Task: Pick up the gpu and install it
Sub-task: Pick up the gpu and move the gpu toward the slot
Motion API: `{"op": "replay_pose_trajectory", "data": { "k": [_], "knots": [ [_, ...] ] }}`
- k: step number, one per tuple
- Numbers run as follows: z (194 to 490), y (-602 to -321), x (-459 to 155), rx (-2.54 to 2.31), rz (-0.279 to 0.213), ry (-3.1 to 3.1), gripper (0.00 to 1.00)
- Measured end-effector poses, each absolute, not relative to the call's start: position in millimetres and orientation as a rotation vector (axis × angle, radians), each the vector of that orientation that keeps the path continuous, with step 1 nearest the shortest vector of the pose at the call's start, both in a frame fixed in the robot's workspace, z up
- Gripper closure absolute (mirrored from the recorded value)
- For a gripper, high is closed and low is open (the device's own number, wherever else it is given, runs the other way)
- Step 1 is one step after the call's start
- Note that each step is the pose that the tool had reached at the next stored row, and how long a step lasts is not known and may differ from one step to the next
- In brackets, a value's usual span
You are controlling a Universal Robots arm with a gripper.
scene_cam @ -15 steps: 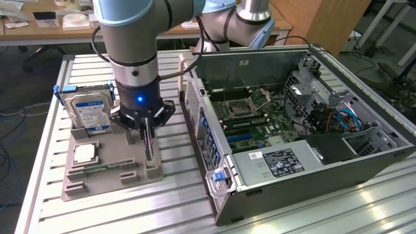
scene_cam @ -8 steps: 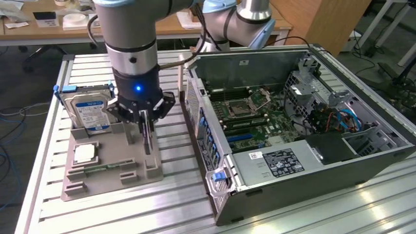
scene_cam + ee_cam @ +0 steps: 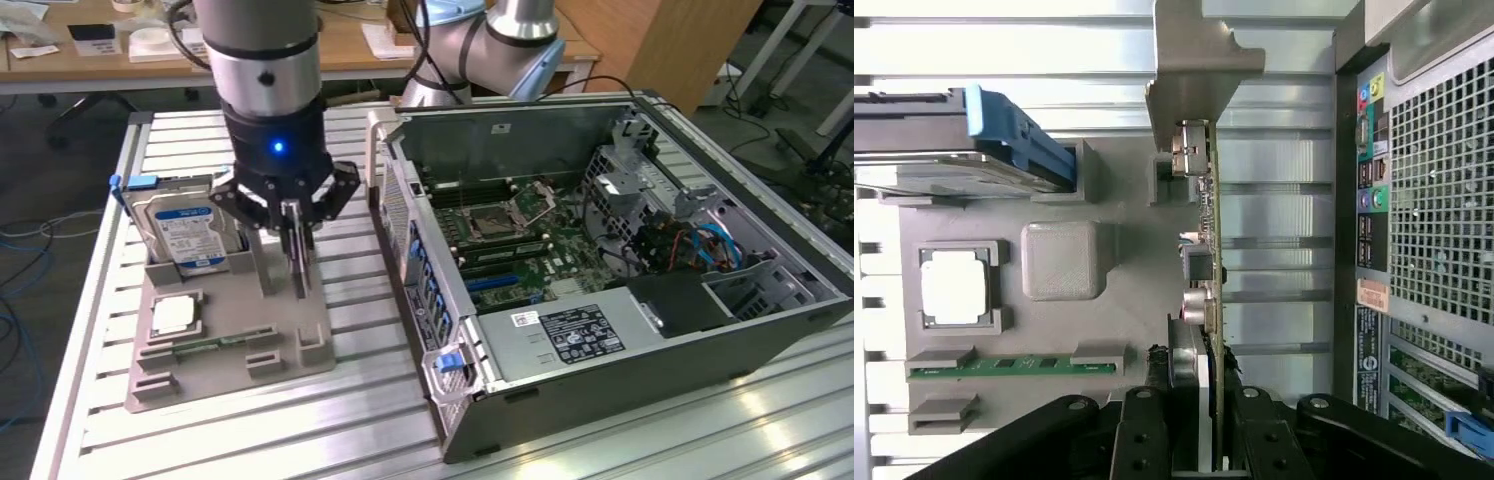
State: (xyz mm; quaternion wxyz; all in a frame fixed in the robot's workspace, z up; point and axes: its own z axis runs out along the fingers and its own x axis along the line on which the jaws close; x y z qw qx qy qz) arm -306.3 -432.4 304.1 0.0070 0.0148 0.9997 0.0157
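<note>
The gpu (image 3: 1208, 225) is held on its edge in my gripper above the grey holder tray (image 3: 1124, 310), its green board seen edge-on and its pale metal bracket (image 3: 1194, 80) at one end. My gripper (image 3: 1206, 430) hangs straight over it, with one black finger on each side, shut on the card's upper edge. In the exterior view the gripper (image 3: 295, 240) is above the tray's right side, and the thin gpu (image 3: 300, 272) hangs down from between the fingers, clear of the tray (image 3: 227, 355). The card has left its slot.
A blue-labelled hard drive (image 3: 180, 228) stands upright at the tray's far end. A square silver CPU (image 3: 174, 316) and a green memory stick (image 3: 1004, 367) lie in the tray. The open computer case (image 3: 441, 330) with its motherboard (image 3: 534, 250) stands on the exterior view's right.
</note>
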Motion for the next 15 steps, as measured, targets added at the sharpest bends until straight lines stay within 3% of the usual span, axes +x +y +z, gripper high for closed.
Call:
{"op": "replay_pose_trajectory", "data": {
  "k": [15],
  "knots": [
    [372.2,-432.4,-306.4,0.046,0.049,3.127,0.72]
  ]
}}
